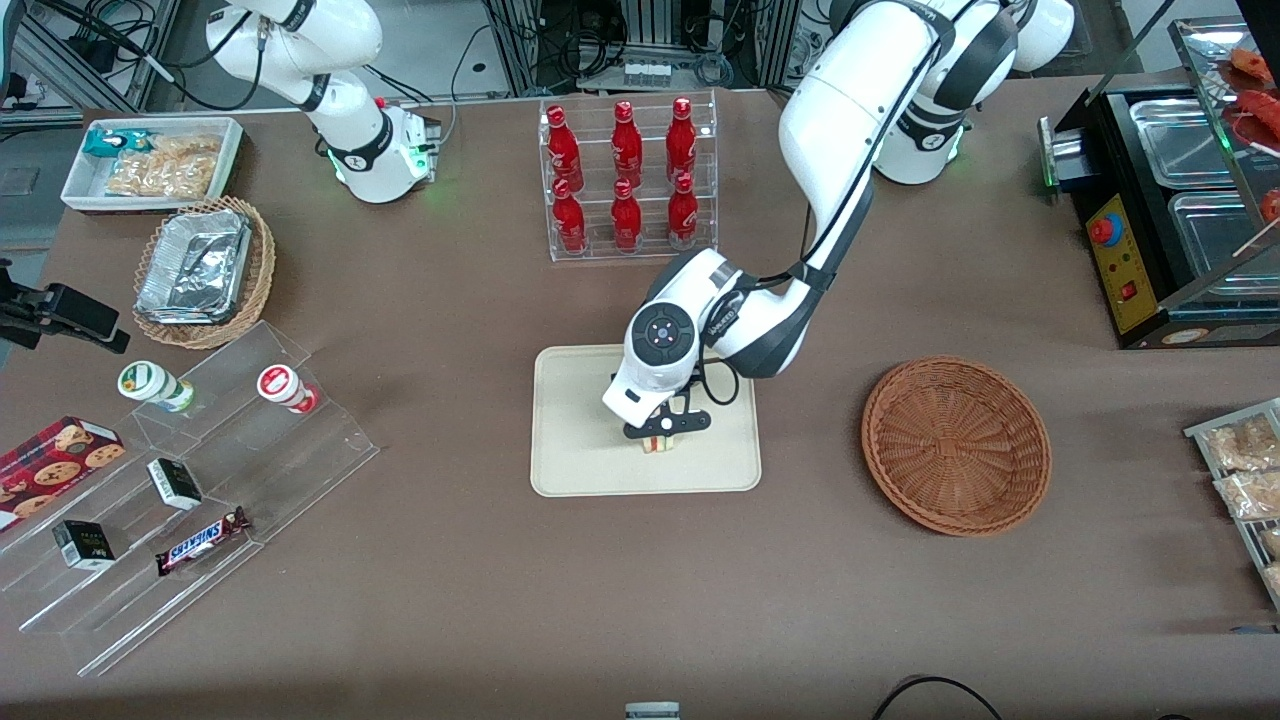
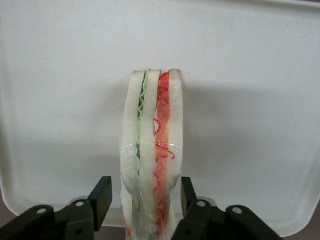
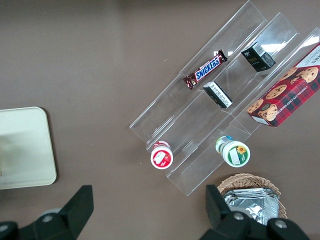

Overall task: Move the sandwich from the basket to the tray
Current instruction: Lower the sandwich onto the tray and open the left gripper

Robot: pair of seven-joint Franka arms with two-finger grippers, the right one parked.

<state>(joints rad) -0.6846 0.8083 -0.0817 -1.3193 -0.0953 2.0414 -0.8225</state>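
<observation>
One Snickers bar point(image 1: 202, 541), its name legible, lies on the clear stepped stand point(image 1: 190, 480) near the table's front edge at the parked arm's end. Mid-table, the gripper point(image 1: 668, 428) stands spread, fingers point(image 2: 101, 196) flanking the sandwich point(image 1: 659, 442) without clamping it, on the tray point(image 1: 580, 440). Toward the working arm's end sits the basket point(image 1: 956, 444).

Red bottles point(image 1: 625, 175) in rack, Snickers bar point(image 1: 201, 540), cookie box point(image 1: 50, 467)

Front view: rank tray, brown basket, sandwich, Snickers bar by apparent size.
1. tray
2. basket, a bit smaller in area
3. Snickers bar
4. sandwich, partly hidden under the gripper, on the tray
</observation>
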